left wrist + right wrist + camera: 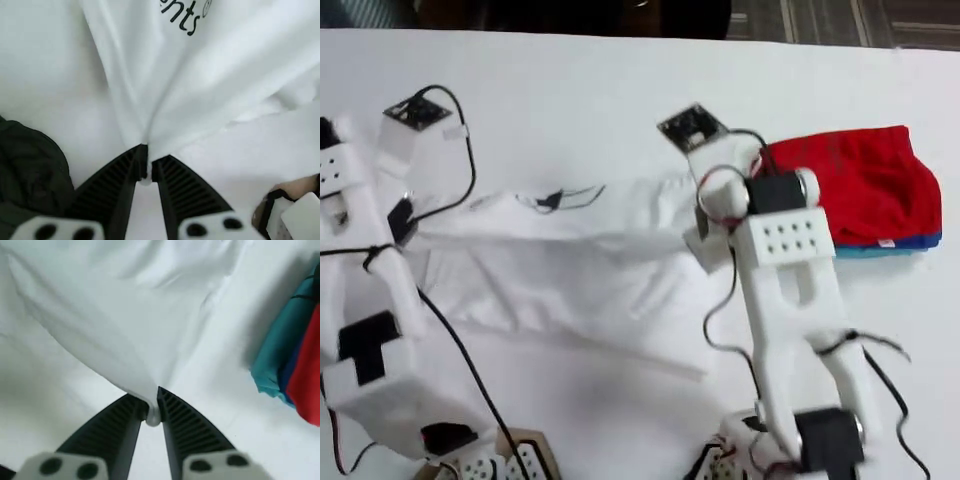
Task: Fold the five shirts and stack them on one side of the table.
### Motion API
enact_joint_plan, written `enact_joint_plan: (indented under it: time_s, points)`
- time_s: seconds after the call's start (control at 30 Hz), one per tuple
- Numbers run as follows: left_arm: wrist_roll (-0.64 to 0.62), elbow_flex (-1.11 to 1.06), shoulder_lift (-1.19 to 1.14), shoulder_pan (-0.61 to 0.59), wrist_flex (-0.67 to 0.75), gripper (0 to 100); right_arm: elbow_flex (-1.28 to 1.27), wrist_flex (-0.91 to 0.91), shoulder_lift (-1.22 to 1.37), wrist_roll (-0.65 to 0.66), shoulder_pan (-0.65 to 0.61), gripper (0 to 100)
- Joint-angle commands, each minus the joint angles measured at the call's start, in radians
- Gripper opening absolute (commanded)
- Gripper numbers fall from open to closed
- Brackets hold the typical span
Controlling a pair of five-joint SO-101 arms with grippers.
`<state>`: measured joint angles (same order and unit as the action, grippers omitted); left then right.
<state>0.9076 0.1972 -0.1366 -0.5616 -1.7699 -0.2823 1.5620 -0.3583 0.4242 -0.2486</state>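
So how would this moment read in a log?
left fingers: pinching white shirt | right fingers: pinching same shirt | folded stack: red on top

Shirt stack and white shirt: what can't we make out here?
Shirt stack, high view: red top layer covers the rest; count unclear.
Same stack, right wrist view: cut off by the frame edge.
White shirt print, left wrist view: cut off by the frame edge.

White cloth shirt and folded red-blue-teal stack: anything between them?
Only bare white table between the white shirt and the folded stack, seen in the right wrist view.
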Motion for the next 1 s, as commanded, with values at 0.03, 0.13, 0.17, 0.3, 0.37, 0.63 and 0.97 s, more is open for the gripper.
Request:
enact_joint_plan:
  time_s: [0.03, 0.13, 0.17, 0.3, 0.37, 0.63, 0.97]
  points:
    - [0.06, -0.099, 0.13, -0.032, -0.008, 3, -0.097, -0.007, -0.177, 0.002, -0.007, 2.0]
    - [0.097, -0.2, 0.158, -0.037, -0.005, 3, -0.178, -0.008, -0.236, 0.002, -0.007, 2.0]
    - [0.097, -0.232, 0.16, -0.037, 0.015, 3, -0.21, -0.012, -0.254, 0.003, -0.007, 2.0]
    - [0.095, -0.355, 0.157, -0.043, 0.152, 3, -0.322, -0.042, -0.302, 0.003, -0.005, 2.0]
    - [0.1, -0.427, 0.158, -0.043, 0.216, 3, -0.37, -0.064, -0.315, 0.014, -0.005, 2.0]
    - [0.11, -0.587, 0.16, -0.041, 0.299, 3, -0.483, -0.068, -0.346, 0.1, -0.002, 2.0]
    - [0.157, -0.631, 0.157, -0.041, 0.304, 3, -0.539, -0.07, -0.338, 0.109, -0.005, 2.0]
